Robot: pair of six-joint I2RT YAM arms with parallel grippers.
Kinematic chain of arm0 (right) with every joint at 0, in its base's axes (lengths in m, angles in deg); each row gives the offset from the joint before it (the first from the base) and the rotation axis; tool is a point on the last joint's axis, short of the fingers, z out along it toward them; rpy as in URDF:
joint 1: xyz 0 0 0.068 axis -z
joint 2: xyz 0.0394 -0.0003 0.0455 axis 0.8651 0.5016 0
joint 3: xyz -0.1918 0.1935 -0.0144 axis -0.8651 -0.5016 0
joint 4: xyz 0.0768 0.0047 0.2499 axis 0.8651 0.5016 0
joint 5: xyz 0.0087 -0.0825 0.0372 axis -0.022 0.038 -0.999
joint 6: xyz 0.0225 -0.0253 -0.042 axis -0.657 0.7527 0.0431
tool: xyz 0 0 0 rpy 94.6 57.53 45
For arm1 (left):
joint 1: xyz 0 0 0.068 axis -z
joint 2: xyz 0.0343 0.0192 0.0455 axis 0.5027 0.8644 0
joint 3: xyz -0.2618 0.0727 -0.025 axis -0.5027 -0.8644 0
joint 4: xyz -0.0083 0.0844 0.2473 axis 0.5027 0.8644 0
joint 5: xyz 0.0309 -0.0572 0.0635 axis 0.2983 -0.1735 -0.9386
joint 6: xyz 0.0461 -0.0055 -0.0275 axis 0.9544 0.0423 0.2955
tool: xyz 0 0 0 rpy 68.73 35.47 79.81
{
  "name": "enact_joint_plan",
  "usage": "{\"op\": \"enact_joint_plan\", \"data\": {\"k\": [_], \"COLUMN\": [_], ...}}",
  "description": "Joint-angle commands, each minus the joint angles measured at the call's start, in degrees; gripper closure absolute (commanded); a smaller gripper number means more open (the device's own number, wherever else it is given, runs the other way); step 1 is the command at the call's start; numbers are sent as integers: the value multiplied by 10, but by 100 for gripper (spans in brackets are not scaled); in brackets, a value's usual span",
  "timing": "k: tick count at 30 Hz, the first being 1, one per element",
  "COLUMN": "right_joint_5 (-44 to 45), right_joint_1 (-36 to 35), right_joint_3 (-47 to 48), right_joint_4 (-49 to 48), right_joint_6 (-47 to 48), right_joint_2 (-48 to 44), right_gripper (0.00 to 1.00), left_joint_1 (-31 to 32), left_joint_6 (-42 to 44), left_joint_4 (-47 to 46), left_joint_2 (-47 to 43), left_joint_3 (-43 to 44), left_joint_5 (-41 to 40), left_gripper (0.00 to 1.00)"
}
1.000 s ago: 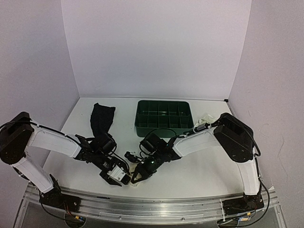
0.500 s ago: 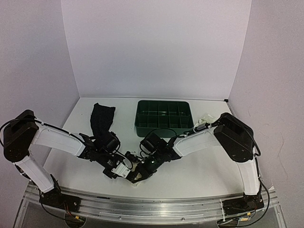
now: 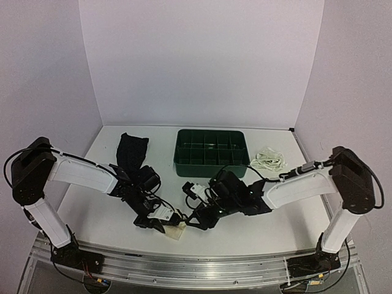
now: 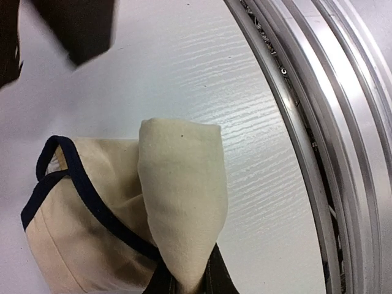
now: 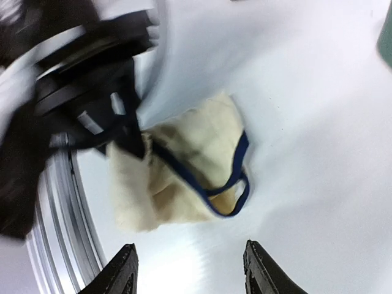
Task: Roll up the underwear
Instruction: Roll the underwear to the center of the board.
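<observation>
The left gripper [image 4: 187,278] clamps a fold of the cream underwear [image 4: 177,184], which lies bunched at six o'clock on the table [image 3: 282,223]. The right gripper [image 5: 190,269] hangs beside it, spread wide and empty. The cloth looks light and floppy; its dark-trimmed edge seems the firmest hold.

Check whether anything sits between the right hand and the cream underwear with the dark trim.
Nothing visible does. In the right wrist view the open right hand faces the cream underwear across a bare strip of table. The left hand pinches one edge of the garment, off to the side of that path.
</observation>
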Motion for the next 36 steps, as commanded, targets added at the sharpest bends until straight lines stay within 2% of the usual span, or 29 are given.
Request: {"op": "enact_joint_plan", "data": {"k": [1, 4, 9, 15, 20, 24, 28, 29, 32, 34, 36], "right_joint_5": [142, 182, 277, 283, 305, 309, 303, 297, 267, 230, 169], "right_joint_1": [-64, -91, -140, -142, -140, -136, -135, -135, -135, -130, -122], "right_joint_3": [-114, -140, -72, -5, 25, 41, 54, 60, 83, 95, 94], "right_joint_4": [-184, -228, -227, -217, -180, -141, -90, -71, 10, 64, 104], "right_joint_6": [172, 227, 340, 372, 383, 368, 338, 326, 270, 222, 160], "right_joint_2": [-71, -71, 6, 82, 122, 143, 149, 148, 140, 130, 121], "right_gripper": [45, 47, 48, 49, 53, 66, 92, 97, 100, 100, 100], "left_joint_1": [-21, -46, -68, -74, -74, -74, -75, -74, -87, -114, -136], "left_joint_6": [-94, -122, -142, -137, -135, -127, -121, -119, -115, -99, -52], "left_joint_4": [64, 97, 139, 145, 145, 148, 150, 149, 135, 99, 77], "left_joint_2": [44, 86, 138, 155, 163, 167, 165, 161, 123, 69, 8], "left_joint_3": [52, 89, 134, 144, 148, 150, 149, 148, 136, 112, 75], "left_joint_5": [69, 104, 137, 144, 148, 147, 149, 149, 155, 163, 164], "left_gripper": [100, 100, 100, 100, 100, 100, 99, 96, 50, 36, 27]}}
